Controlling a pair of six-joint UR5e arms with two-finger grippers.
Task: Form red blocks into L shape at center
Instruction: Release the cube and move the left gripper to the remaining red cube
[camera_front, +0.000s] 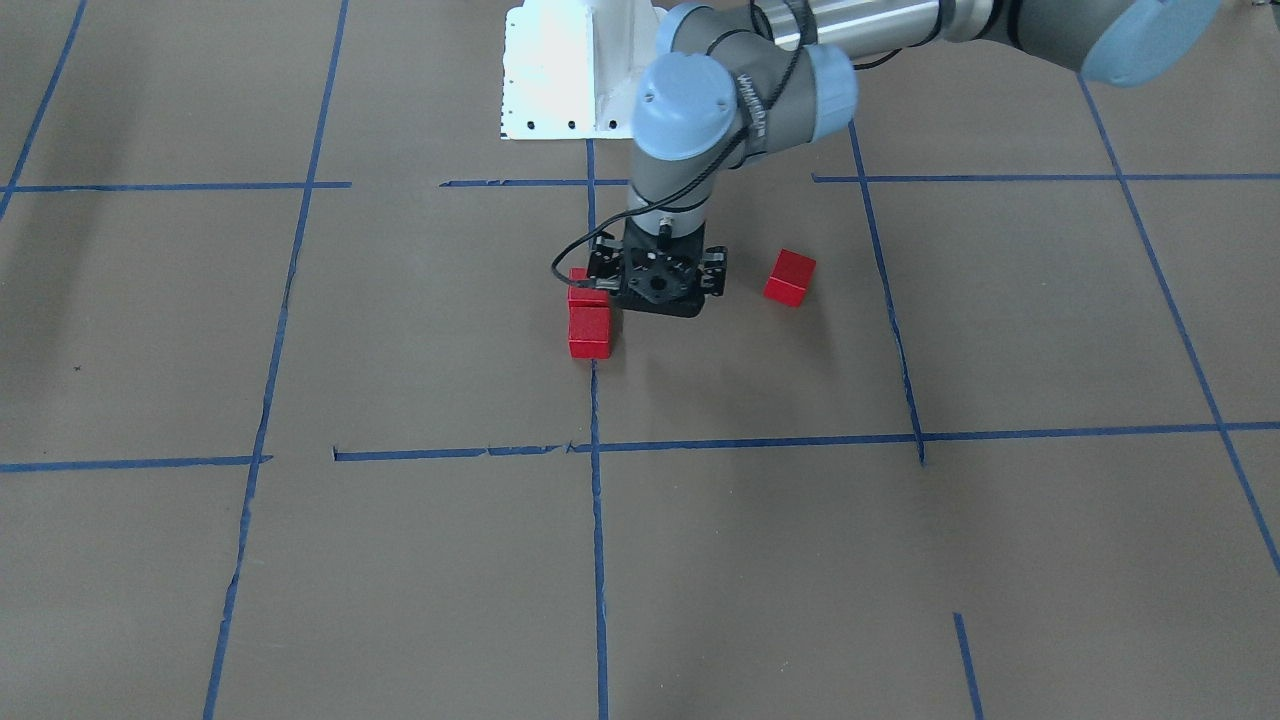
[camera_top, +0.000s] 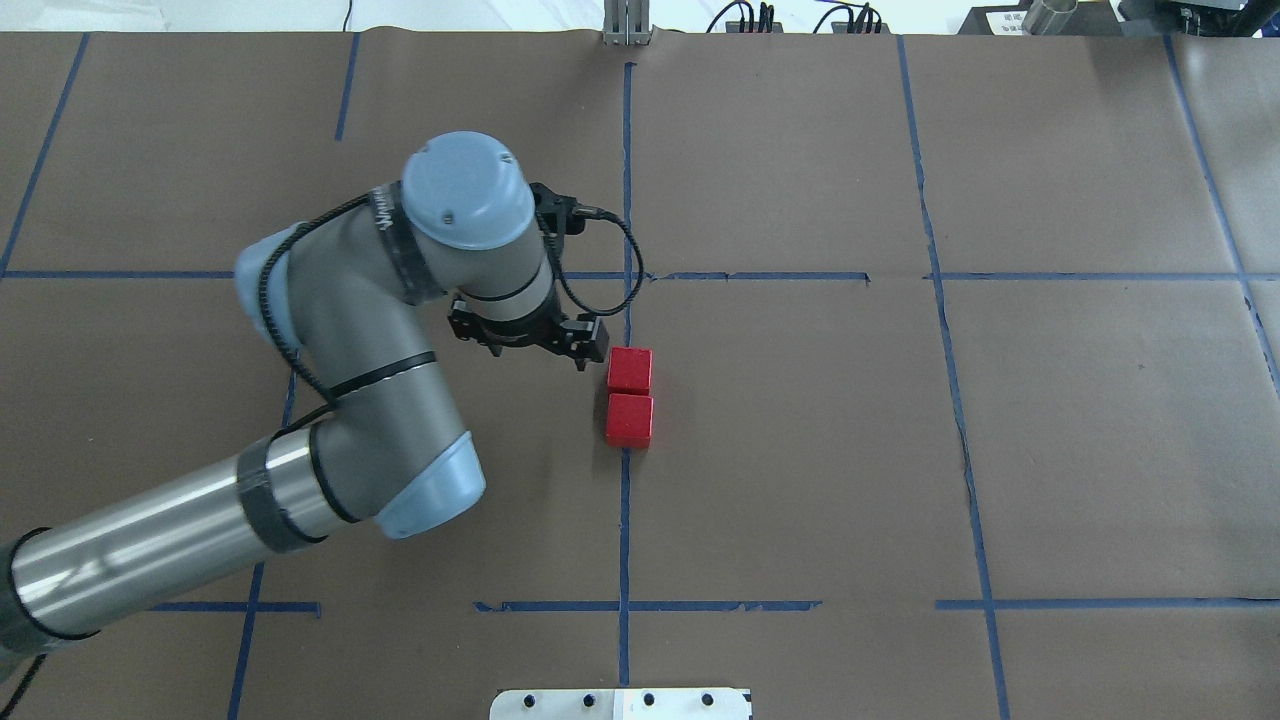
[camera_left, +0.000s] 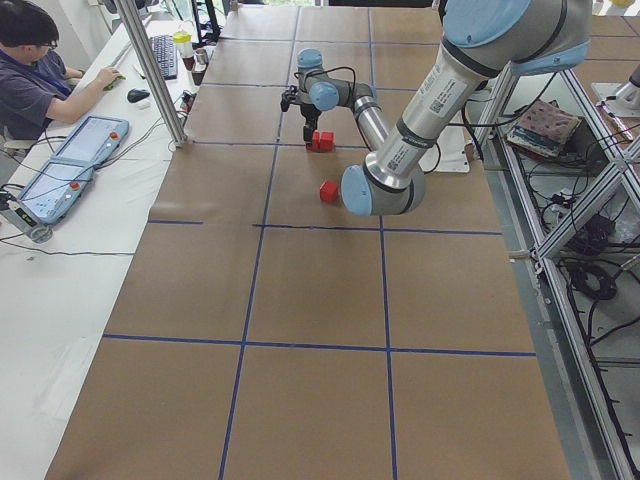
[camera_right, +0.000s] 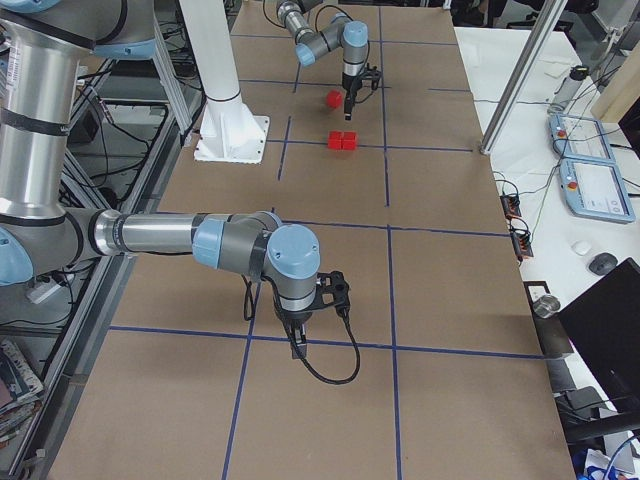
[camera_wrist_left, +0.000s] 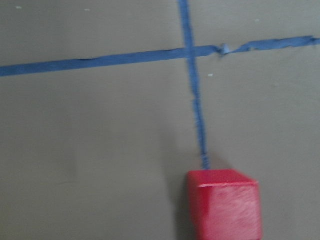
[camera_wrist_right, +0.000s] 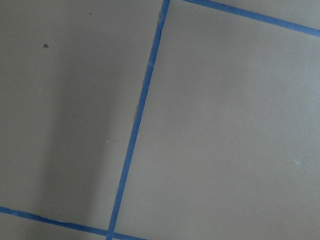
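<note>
Two red blocks sit touching in a line on the vertical tape line of the center cell. They also show in the front view. The third red block lies apart on the brown paper, hidden under the arm in the overhead view. My left gripper points down between the pair and the single block, empty, its tips apart. It also shows in the front view. The left wrist view shows one red block at the bottom. My right gripper hovers far off, empty; I cannot tell whether it is open or closed.
Blue tape lines grid the brown paper. The white robot base plate stands at the robot's side of the table. An operator sits at a side desk with tablets, beyond a metal post.
</note>
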